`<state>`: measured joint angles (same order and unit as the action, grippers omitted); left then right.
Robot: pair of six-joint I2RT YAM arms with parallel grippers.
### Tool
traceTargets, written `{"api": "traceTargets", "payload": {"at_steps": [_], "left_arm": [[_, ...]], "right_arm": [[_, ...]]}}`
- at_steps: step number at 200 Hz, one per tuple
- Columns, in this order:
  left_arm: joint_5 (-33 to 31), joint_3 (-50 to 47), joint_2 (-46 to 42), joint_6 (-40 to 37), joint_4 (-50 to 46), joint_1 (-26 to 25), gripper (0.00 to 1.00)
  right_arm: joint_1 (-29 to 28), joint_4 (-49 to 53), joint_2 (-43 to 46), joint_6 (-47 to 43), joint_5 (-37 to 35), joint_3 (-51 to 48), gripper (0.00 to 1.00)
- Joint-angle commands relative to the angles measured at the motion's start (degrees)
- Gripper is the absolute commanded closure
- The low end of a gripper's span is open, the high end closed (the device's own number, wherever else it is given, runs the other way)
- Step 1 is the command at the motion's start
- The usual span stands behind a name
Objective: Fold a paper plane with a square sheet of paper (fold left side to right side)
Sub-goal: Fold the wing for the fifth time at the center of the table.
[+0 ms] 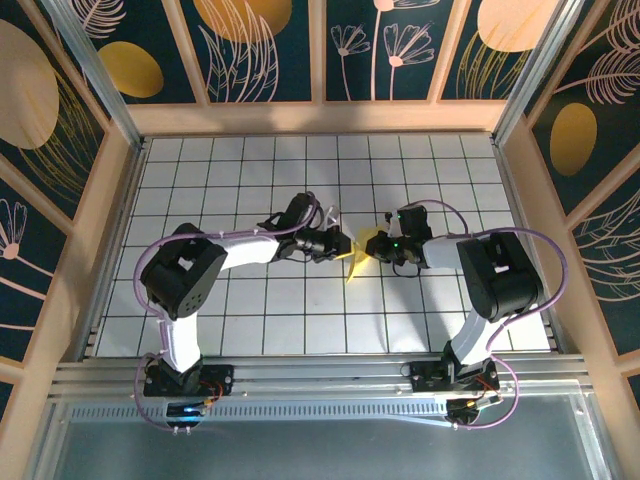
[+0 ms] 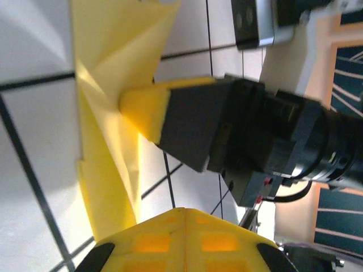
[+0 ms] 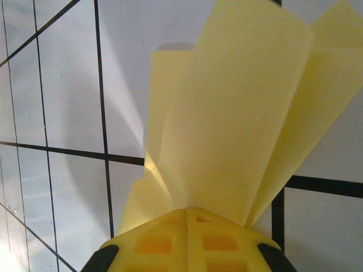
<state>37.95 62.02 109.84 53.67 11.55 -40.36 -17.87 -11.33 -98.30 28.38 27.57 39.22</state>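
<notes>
The sheet of paper (image 1: 356,264) is folded into a narrow pale-yellow shape with several creased layers, held up off the middle of the grid table. My right gripper (image 1: 377,247) is shut on its right edge. In the right wrist view the layers (image 3: 238,113) fan out from the shut fingertips of that gripper (image 3: 187,211). The left wrist view has the paper (image 2: 108,141) standing on edge with the right gripper (image 2: 122,105) pinching it from the side. My left gripper (image 2: 186,209) is shut just left of the paper, with nothing seen between its fingers. From above the left gripper (image 1: 338,243) sits at the paper's left edge.
The white table with black grid lines (image 1: 300,320) is bounded by a wooden frame (image 1: 320,118) and aluminium posts. Both arms reach inward and meet at the middle. The right arm's black wrist body (image 2: 261,136) is close in front of the left gripper.
</notes>
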Motion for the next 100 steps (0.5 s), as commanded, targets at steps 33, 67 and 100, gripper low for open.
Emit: {"api": "traceTargets", "payload": {"at_steps": [33,67,100], "left_arm": [[3.9,2.9,5.3,1.0,-0.9,-2.0,0.94],[3.0,4.7,7.0,-1.3,-5.1,-2.3,0.95],[1.6,5.1,8.1,-3.3,-8.0,-2.3,0.95]], "right_arm": [[0.7,7.5,-1.9,-0.2,-3.4,-2.9,1.00],[0.7,7.4,-2.0,0.0,-3.3,-2.9,1.00],[0.8,7.6,-2.0,0.0,-3.4,-2.8,1.00]]}}
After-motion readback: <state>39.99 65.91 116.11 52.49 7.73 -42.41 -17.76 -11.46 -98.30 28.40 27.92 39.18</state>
